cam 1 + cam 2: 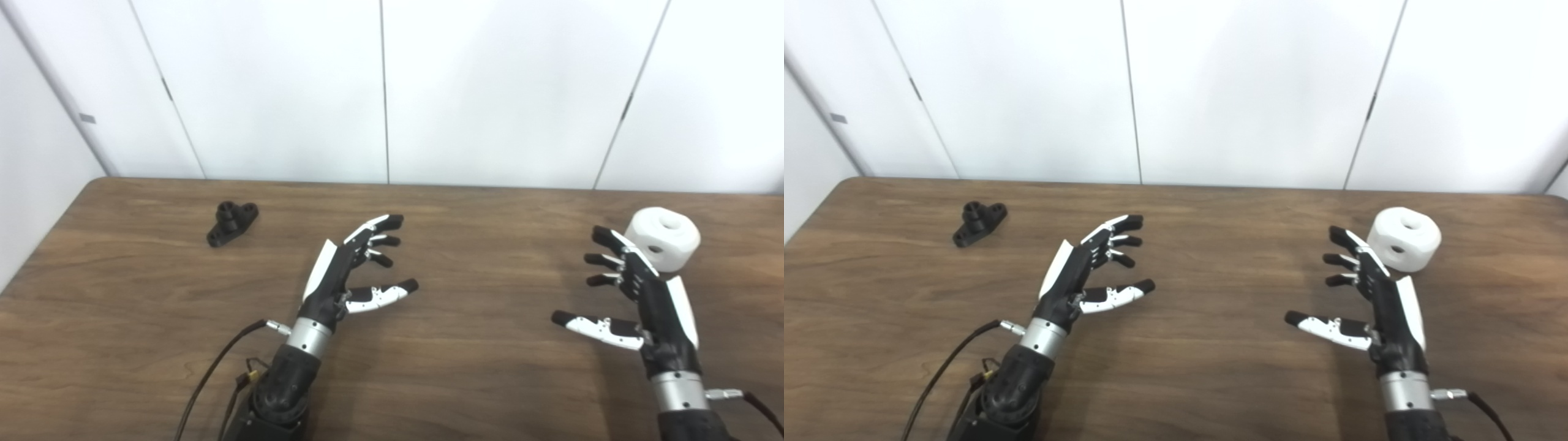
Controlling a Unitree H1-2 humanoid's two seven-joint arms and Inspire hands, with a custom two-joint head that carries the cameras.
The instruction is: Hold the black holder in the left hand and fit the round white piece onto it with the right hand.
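Note:
The black holder [231,223], a small flanged piece with a raised hub, lies on the wooden table [465,367] at the far left. My left hand [350,269] hovers open to its right, well apart from it, fingers spread and holding nothing. The round white piece [663,237], a short cylinder with a hole on top and one in its side, stands at the far right. My right hand [631,294] is open just in front of it and to its left, fingertips close to the piece but not around it.
White wall panels [386,92] rise behind the table's far edge. A dark cable [214,367] trails from the left wrist toward the front edge. Bare wood lies between the two hands.

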